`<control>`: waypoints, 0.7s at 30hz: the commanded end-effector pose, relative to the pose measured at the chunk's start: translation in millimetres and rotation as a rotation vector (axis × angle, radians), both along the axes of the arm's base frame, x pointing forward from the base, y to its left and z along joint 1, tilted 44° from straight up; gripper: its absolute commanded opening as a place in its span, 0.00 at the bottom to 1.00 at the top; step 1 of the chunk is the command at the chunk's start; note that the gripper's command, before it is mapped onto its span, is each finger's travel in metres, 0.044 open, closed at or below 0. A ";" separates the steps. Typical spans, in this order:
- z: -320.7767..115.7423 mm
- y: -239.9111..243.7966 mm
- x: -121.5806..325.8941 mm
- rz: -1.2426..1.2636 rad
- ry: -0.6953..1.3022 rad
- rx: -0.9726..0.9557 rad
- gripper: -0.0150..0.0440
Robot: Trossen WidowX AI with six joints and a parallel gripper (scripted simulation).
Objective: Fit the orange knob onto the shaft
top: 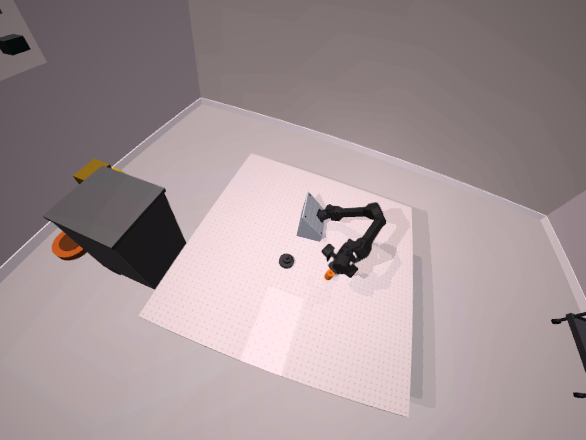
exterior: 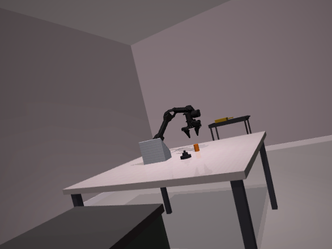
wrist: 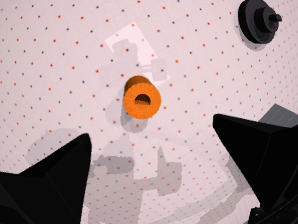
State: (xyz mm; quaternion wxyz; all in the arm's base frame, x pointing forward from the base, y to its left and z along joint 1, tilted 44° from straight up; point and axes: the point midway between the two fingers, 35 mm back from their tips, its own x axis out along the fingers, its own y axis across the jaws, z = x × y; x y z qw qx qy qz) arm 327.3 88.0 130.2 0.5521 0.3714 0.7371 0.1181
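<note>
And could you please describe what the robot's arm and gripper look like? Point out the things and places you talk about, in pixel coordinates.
The arm [top: 372, 232] [exterior: 166, 118] is black all over, with slim links and chunkier, blocky joints. Its gripper [top: 340, 261] [exterior: 193, 136] [wrist: 153, 129] is black too, with two wedge-shaped fingers that taper towards blunt tips. I see no coloured markings or cables on either.

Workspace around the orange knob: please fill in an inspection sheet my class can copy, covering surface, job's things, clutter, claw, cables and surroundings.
Surface: pale dotted table top, shadows and a bright patch on it.
Job's things: orange knob upright, hole up, off the shaft; round pedestal standing apart, its shaft bare.
Clutter: nothing seen; the grey wedge-shaped block is at the arm's base.
Claw: the claw is open above the table, holding nothing.
Cables: nothing seen.
Surroundings: dark cabinet near one table edge; plain walls.
</note>
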 end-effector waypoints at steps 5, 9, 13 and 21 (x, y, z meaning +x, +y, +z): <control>0.5 0.8 0.1 0.380 -0.360 0.066 1.00; 0.5 0.8 0.1 0.380 -0.360 0.066 1.00; 0.5 0.8 0.1 0.380 -0.360 0.066 1.00; -24.3 24.6 -3.9 0.380 -0.360 0.067 1.00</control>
